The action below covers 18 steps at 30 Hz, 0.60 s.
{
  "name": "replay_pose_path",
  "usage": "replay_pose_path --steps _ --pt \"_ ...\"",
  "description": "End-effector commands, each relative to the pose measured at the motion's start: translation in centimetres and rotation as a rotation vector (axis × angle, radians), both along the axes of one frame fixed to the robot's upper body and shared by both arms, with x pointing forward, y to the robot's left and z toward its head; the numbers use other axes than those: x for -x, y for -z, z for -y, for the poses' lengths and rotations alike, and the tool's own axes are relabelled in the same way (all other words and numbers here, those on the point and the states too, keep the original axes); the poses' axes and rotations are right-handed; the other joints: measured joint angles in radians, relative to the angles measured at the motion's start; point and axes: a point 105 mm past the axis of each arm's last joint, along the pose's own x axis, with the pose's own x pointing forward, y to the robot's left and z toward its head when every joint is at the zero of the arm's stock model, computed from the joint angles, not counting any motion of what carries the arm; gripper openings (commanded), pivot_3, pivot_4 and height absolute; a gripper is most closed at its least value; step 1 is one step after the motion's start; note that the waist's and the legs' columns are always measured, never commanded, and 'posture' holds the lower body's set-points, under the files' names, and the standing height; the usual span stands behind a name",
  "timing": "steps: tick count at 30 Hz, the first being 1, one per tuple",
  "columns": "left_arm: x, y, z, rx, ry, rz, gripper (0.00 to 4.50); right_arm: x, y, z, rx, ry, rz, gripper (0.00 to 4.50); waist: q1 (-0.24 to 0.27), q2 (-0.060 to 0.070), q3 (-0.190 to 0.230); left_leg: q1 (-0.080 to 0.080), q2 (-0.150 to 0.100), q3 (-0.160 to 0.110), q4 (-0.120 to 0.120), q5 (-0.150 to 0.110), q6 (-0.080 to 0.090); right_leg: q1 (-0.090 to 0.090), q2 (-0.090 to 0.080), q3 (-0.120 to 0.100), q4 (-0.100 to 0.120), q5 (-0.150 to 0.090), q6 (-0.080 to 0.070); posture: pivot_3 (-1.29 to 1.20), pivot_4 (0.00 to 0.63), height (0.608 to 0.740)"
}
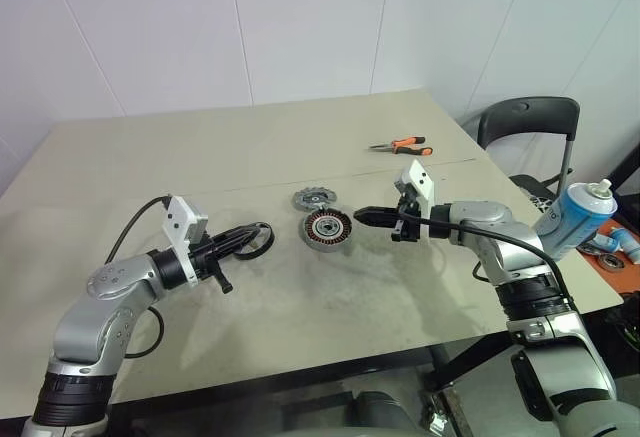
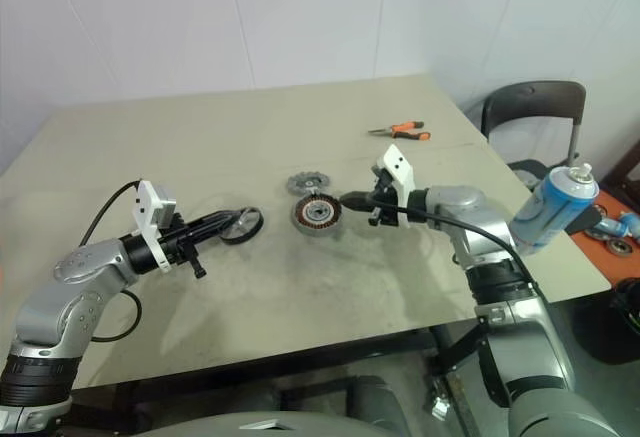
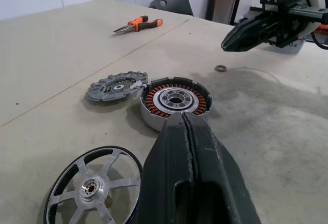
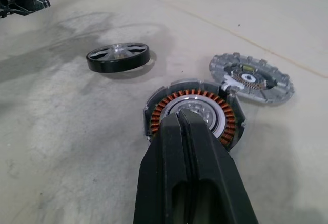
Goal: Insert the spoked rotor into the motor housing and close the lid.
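Note:
The spoked rotor, a black ring with pale spokes and a small hub, lies flat on the table. My left gripper hovers shut right beside it, holding nothing. The motor housing, a silver cup with copper windings, sits mid-table. Just behind it, touching its rim, the ribbed grey lid lies flat. From the right, my right gripper points at the housing. It is shut and empty, its tips just short of the housing's rim.
Orange-handled pliers lie at the far right of the table. A small metal ring rests on the table past the housing. A black chair stands off the right edge, and a blue spray can stands on the table at that edge.

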Motion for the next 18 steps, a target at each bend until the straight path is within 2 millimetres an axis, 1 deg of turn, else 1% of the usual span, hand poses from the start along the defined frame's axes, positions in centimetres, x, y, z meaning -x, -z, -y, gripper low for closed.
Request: replay_pose_path --steps 1,4,18 --pt "-0.04 -0.97 -0.48 -0.004 -0.019 0.042 0.00 -0.34 -1.54 0.28 -0.020 0.011 0.072 0.00 0.000 0.000 0.000 0.000 0.000 0.000 0.000 0.000 0.000 0.000 0.000 0.000 0.000 0.000 0.000 0.00 0.000 0.740" --pt "-0.17 -1.48 -0.91 0.022 -0.042 0.044 0.00 -0.22 -1.28 0.37 -0.016 0.015 0.067 0.00 0.000 0.000 0.000 0.000 0.000 0.000 0.000 0.000 0.000 0.000 0.000 0.000 0.000 0.000 0.000 0.00 0.000 0.740" --pt "-0.02 -1.28 -0.80 -0.003 -0.037 0.046 0.00 -0.55 -1.15 0.39 -0.001 0.018 0.055 0.00 0.000 0.000 0.000 0.000 0.000 0.000 0.000 0.000 0.000 0.000 0.000 0.000 0.000 0.000 0.000 0.00 0.000 0.740"
